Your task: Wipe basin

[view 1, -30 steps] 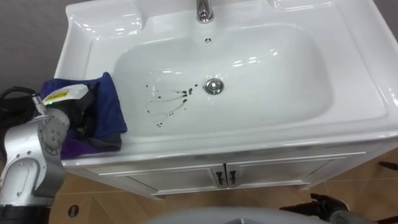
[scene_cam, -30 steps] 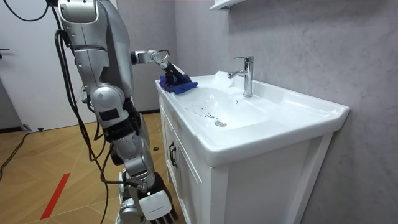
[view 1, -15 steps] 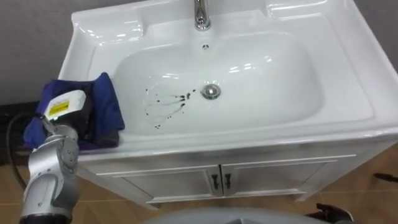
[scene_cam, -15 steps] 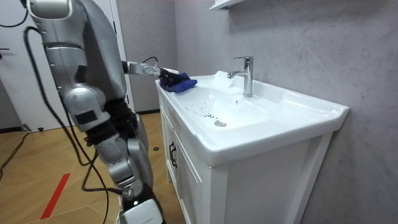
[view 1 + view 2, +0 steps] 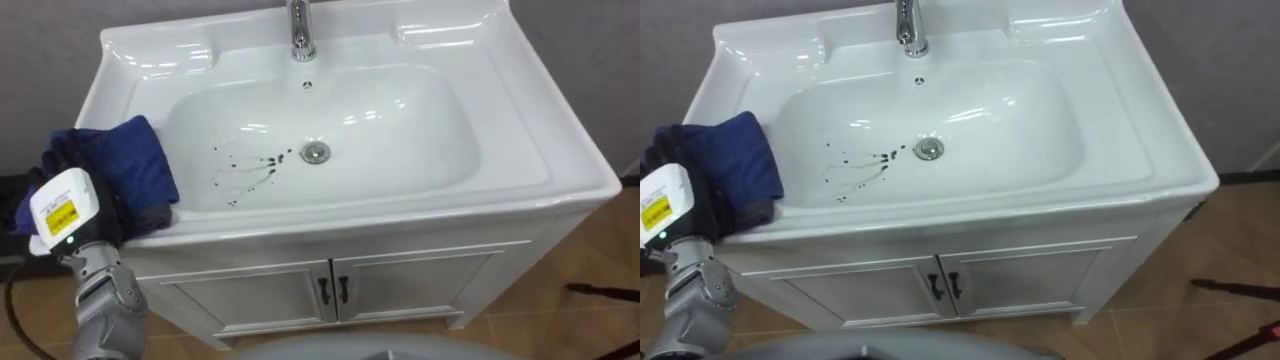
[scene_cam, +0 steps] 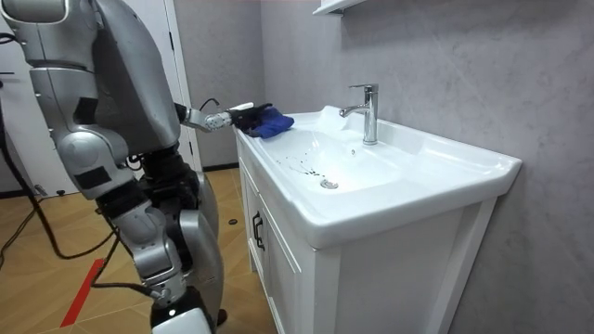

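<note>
well, my left hand [image 5: 70,215] is half buried in the blue cloth [image 5: 125,170], but it's open and has no grip. the cloth looks soft and light; i'd bunch the fold nearest the hand. off the hand's right, the basin [image 5: 420,170] holds dark spatter [image 5: 245,167] just short of the drain [image 5: 315,152].

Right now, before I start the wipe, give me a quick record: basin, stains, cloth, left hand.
basin: white, on a cabinet, tap at the back centre
stains: dark specks and streaks on the bowl floor, just left of the drain
cloth: blue, bunched on the left rim, outside the bowl
left hand: at the cloth on the left rim, not over the bowl
wipe: not yet begun, cloth apart from the stains
</note>
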You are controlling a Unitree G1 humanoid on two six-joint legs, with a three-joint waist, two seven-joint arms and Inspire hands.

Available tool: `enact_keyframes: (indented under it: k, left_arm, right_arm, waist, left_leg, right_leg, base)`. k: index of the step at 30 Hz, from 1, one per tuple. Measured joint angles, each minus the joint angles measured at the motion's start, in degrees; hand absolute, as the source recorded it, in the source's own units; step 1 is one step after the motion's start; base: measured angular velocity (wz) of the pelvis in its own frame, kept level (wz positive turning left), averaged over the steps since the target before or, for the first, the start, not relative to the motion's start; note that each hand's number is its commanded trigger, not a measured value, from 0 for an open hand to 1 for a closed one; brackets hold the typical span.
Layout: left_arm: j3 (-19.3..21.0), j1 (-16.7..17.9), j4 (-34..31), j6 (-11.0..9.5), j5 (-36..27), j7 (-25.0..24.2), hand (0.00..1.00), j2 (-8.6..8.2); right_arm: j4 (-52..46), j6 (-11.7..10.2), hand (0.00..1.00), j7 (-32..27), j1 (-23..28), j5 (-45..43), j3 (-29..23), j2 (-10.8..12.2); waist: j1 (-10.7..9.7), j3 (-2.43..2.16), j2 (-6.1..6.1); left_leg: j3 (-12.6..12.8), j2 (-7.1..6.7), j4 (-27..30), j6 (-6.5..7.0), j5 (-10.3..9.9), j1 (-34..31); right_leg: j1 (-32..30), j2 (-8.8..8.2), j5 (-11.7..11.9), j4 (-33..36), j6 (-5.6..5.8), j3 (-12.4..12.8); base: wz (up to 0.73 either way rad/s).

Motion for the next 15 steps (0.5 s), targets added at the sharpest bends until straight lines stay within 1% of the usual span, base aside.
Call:
enact_keyframes:
  k: [2,3,4,5,7,12,14,15]
  left_arm:
    - [0.06,-0.03,0.84,-0.43,-0.01,1.82,0.00,-0.23]
    - [0.10,-0.05,1.24,-0.53,-0.01,2.67,0.33,-0.33]
    - [0.12,-0.05,1.46,-0.59,-0.01,3.28,0.53,-0.46]
    - [0.16,-0.05,1.59,-0.71,-0.01,3.57,0.66,-0.50]
    - [0.22,-0.05,2.13,-0.91,-0.01,4.59,1.00,-0.55]
    - [0.42,-0.05,2.26,-0.92,-0.01,5.15,1.00,-0.55]
    - [0.36,-0.04,2.26,-0.91,0.27,6.17,1.00,-0.28]
    - [0.22,-0.05,2.26,-0.91,0.50,6.94,1.00,0.12]
  right_arm:
    - [-1.33,-0.03,0.00,0.01,0.28,-0.03,0.01,0.50]
    - [-1.85,-0.11,0.00,0.03,0.50,-0.03,0.01,0.67]
    - [-1.93,-0.06,0.00,0.06,0.51,-0.04,0.00,0.69]
    - [-1.93,-0.04,0.00,0.05,0.53,-0.05,-0.01,0.67]
    - [-1.93,-0.03,0.00,0.05,0.53,-0.14,-0.01,0.64]
    - [-2.04,-0.07,0.00,0.12,0.47,-0.14,-0.62,0.63]
    - [-2.24,-0.07,0.00,0.36,0.46,-0.14,-1.02,0.63]
    - [-2.37,-0.07,0.00,0.47,0.45,-0.16,-1.11,0.61]
  waist:
    - [0.01,0.00,0.01]
    - [0.01,0.00,0.01]
    - [0.02,0.00,0.01]
    - [0.03,0.00,0.01]
    - [0.03,0.00,0.01]
    - [0.01,0.02,0.03]
    - [-0.04,0.02,0.04]
    - [-0.22,0.03,0.05]
  left_leg:
    - [0.03,0.00,-0.02,0.00,0.00,0.02]
    - [0.03,0.01,-0.02,0.00,0.00,0.05]
    - [0.02,0.01,-0.03,-0.01,0.00,0.06]
    - [0.02,0.01,-0.04,-0.01,0.00,0.06]
    - [0.02,0.02,-0.04,-0.01,0.01,0.07]
    - [0.02,0.05,-0.07,-0.02,0.01,0.00]
    - [0.02,0.05,-0.08,-0.02,0.00,-0.07]
    - [0.02,0.04,-0.09,-0.02,0.00,-0.11]
  right_leg:
    - [0.00,0.05,0.08,0.00,-0.22,0.09]
    - [0.01,0.06,0.16,0.00,-0.48,0.14]
    - [0.01,0.07,0.16,0.00,-0.59,0.18]
    - [0.01,0.08,0.14,0.00,-0.63,0.19]
    - [0.01,0.11,0.07,0.00,-0.73,0.35]
    - [0.01,0.12,-0.03,-0.04,-0.76,0.32]
    - [0.01,0.12,-0.03,-0.06,-0.76,0.32]
    - [0.01,0.09,-0.03,-0.08,-0.75,0.33]
  base:
    - [0.00]
    - [0.00]
    - [0.00]
    - [0.00]
    - [0.00]
    - [0.00]
    - [0.00]
    - [0.00]
